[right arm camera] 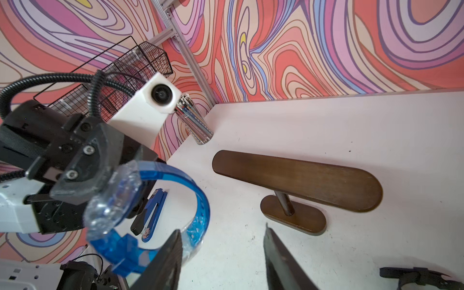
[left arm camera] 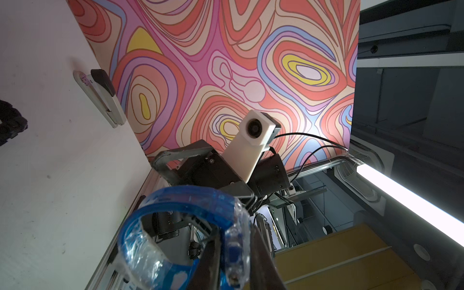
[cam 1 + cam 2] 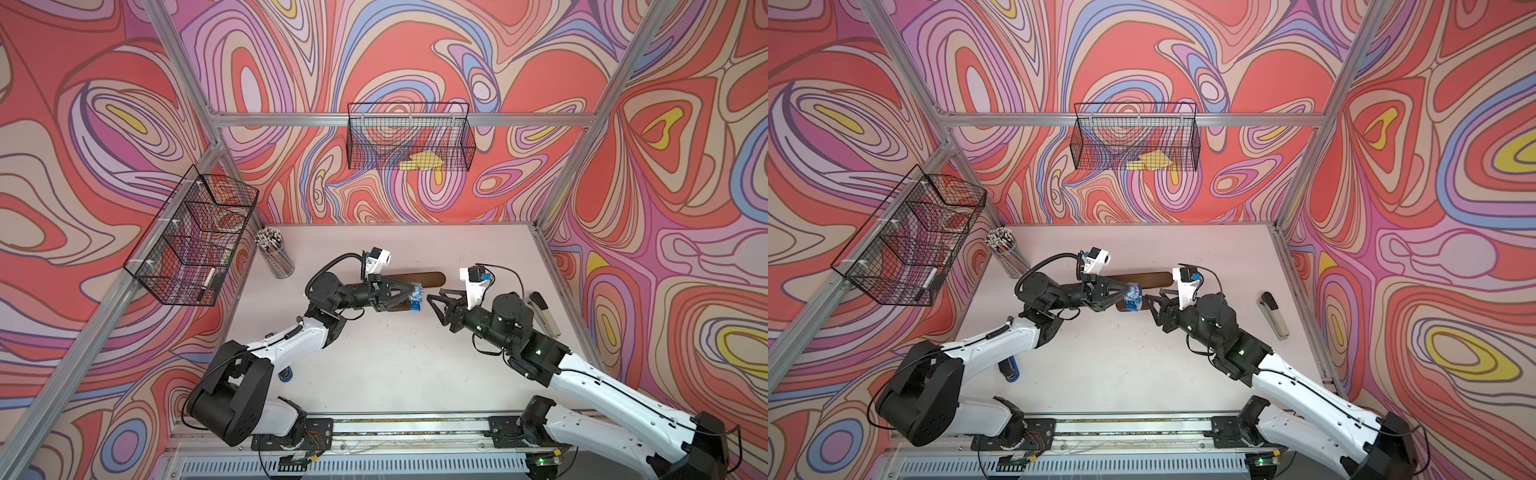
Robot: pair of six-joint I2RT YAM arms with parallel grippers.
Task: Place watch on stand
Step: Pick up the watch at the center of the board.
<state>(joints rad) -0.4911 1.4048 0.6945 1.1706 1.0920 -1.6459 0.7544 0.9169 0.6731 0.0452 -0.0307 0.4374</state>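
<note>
No lettering, brand, number or sign can be read in any view. The blue stapler point(image 1: 152, 211) on the tabletop point(image 1: 326, 125) bears a small round sticker point(image 1: 145, 234), too blurred to make out. The watch point(image 1: 113, 200) shows a glossy, blurred dial that cannot be read.

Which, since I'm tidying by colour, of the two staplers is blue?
The blue stapler lies partly under the left arm; the white stapler, black-topped, lies beside the right arm.
</note>
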